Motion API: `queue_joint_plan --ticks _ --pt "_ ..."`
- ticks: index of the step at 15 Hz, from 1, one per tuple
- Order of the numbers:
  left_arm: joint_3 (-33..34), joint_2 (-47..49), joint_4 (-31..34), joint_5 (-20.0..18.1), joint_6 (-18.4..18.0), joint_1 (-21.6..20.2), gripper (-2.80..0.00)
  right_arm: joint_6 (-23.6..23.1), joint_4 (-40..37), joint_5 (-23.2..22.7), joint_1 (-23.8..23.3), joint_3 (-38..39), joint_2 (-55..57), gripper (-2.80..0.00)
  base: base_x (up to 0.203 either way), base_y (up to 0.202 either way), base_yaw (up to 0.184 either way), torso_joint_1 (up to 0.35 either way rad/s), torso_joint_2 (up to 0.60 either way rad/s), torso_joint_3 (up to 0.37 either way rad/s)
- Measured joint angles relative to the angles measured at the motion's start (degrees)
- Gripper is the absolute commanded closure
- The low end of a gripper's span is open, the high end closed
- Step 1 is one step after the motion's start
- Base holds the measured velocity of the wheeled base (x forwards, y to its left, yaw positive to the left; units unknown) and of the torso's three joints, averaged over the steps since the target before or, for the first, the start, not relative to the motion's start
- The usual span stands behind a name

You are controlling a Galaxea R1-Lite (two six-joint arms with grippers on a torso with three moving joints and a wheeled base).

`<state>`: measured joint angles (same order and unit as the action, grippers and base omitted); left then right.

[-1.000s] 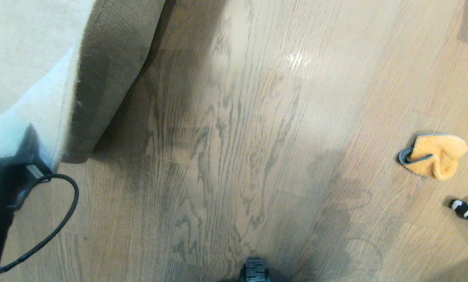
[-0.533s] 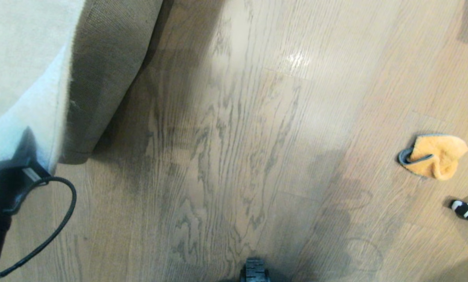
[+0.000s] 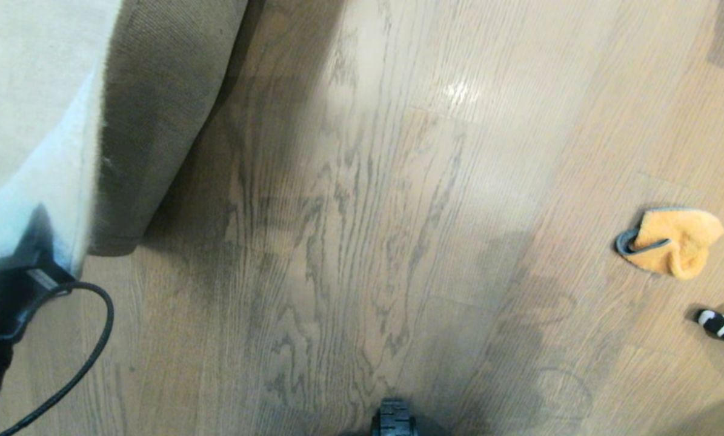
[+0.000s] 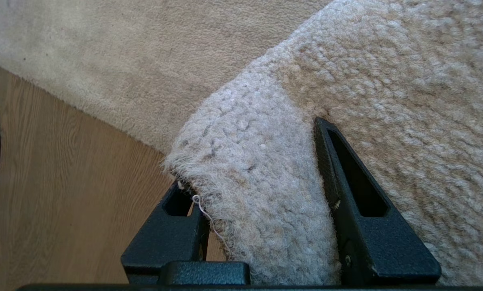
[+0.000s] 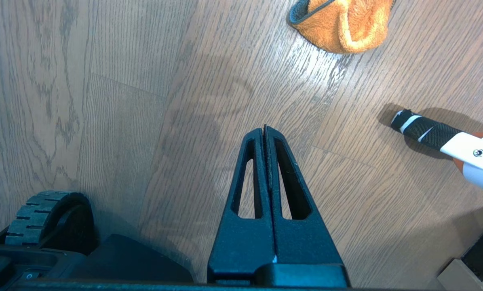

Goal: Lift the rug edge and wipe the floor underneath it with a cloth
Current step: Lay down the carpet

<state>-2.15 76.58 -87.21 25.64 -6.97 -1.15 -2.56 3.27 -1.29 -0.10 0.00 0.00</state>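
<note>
Left gripper (image 4: pixel 257 202): you see its jaws clamped on a fold of the rug (image 4: pixel 346 81), pile side facing the wrist camera, one finger (image 4: pixel 358 194) pressed into the nap and the other tucked under the raised edge. In the head view you find this gripper at the lower left, with the rug's edge turned up so that its tan backing (image 3: pixel 156 121) faces the bare floor (image 3: pixel 362 242). A black cable (image 3: pixel 89 339) loops beside the arm.

Right gripper (image 5: pixel 265 133): jaws pressed together, empty, hanging above the floor near the base wheel (image 5: pixel 47 210).

Cloth (image 3: pixel 670 239): crumpled on the planks at the far right, well apart from the rug; a black-and-white striped rod (image 3: pixel 722 324) lies just beside it.

Step in hand, as you may judge it: lifting the rug edge; wiping not yet begun. Your next move calls for the right gripper to part its jaws, reach the cloth, take it, and carry it to the boards under the lifted edge while the left keeps its hold.
</note>
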Motion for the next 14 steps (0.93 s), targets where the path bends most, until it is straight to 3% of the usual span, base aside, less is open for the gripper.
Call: queue_joint_plan --ticks 14 --pt "0.3 0.8 0.0 0.3 1.2 0.6 -2.8 0.0 0.0 0.0 0.0 0.0 0.0 0.0 0.0 0.0 0.0 0.0 0.0 0.0"
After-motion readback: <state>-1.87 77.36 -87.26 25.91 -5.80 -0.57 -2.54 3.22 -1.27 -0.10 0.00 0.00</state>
